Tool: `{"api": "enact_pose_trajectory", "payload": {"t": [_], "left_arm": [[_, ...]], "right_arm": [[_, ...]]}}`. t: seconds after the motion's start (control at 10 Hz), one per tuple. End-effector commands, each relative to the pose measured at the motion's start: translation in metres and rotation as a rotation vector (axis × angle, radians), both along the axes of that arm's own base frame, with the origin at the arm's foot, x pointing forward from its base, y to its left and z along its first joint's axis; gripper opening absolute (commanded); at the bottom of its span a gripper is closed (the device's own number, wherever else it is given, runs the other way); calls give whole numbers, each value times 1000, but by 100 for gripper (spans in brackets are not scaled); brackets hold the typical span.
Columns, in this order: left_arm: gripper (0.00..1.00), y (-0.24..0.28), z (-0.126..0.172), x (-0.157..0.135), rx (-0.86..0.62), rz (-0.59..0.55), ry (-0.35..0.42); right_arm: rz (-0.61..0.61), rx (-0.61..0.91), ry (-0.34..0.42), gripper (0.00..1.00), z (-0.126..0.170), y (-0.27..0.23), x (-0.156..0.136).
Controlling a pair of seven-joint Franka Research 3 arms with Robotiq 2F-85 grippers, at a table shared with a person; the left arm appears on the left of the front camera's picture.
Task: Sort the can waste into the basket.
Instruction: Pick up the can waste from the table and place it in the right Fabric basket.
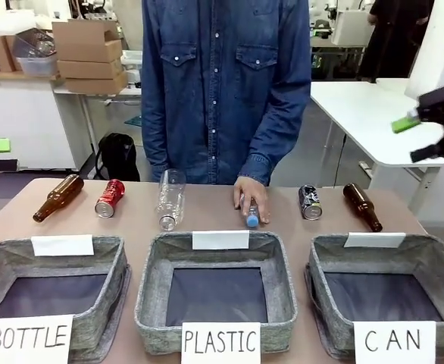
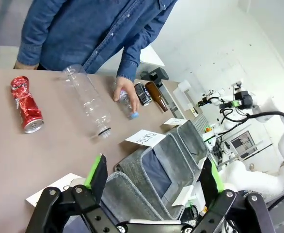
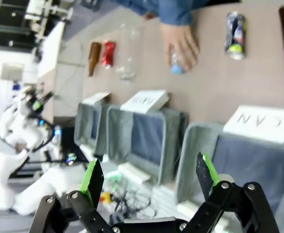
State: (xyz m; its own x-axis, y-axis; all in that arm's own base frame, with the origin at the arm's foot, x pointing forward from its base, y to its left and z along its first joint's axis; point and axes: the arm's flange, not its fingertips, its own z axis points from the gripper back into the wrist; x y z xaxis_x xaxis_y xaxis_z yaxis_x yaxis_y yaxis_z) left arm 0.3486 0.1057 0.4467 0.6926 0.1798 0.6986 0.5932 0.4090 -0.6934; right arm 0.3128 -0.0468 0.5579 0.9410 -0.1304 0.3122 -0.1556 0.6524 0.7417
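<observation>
Two cans lie on the table's far side: a dented red can [image 1: 110, 199] [image 2: 25, 104] [image 3: 107, 53] at the left and a dark black-blue can [image 1: 310, 202] [image 2: 142, 93] [image 3: 235, 29] at the right. The grey basket labelled "CAN" [image 1: 326, 246] [image 3: 195, 145] [image 2: 193, 140] stands at the near right. My right gripper [image 1: 413, 139] [image 3: 149, 174] hangs open in the air, high at the right, above and behind that basket. My left gripper [image 2: 154, 174] is open in the air at the far left, off the table's side. Neither holds anything.
A person's hand [image 1: 251, 196] rests on a small blue-capped bottle [image 1: 251, 218]. A clear plastic bottle [image 1: 170, 199] and two brown bottles [image 1: 58, 198] [image 1: 362, 206] lie in the same row. Baskets marked "BOTTLE" [image 1: 2, 254] and "PLASTIC" [image 1: 150, 258] stand left and middle.
</observation>
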Motion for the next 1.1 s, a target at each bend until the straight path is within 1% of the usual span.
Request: {"api": "enact_pose_trajectory", "payload": {"t": [0.0, 0.1, 0.2, 0.3, 0.4, 0.5, 0.6, 0.7, 0.8, 0.9, 1.0], "left_arm": [[100, -1, -1, 2, -16, 1, -36], [100, -1, -1, 2, -16, 1, -36], [100, -1, -1, 2, -16, 1, -36], [100, -1, -1, 2, -16, 1, -36], [100, -1, -1, 2, -16, 1, -36], [100, -1, -1, 2, -16, 1, -36], [100, -1, -1, 2, -16, 1, -36], [100, -1, -1, 2, -16, 1, -36], [100, -1, -1, 2, -16, 1, -36], [100, -1, -1, 2, -16, 1, -36], [100, -1, -1, 2, -16, 1, -36]], "right_arm": [[4, 24, -33, 100, -4, -20, -51], [-12, 31, -42, 100, -6, -21, -54], [-6, 27, -42, 100, -8, -17, -45], [33, 19, -43, 100, -7, -6, -21], [15, -23, -34, 100, -6, 8, 8], [8, -68, -2, 100, -7, 24, 40], [12, -83, 45, 100, -10, 35, 68], [11, -103, 83, 100, -11, 39, 78], [-4, -105, 77, 100, -9, 33, 72], [-49, -91, 68, 100, -8, 18, 55], [-99, -67, 47, 100, -11, 0, 30]]}}
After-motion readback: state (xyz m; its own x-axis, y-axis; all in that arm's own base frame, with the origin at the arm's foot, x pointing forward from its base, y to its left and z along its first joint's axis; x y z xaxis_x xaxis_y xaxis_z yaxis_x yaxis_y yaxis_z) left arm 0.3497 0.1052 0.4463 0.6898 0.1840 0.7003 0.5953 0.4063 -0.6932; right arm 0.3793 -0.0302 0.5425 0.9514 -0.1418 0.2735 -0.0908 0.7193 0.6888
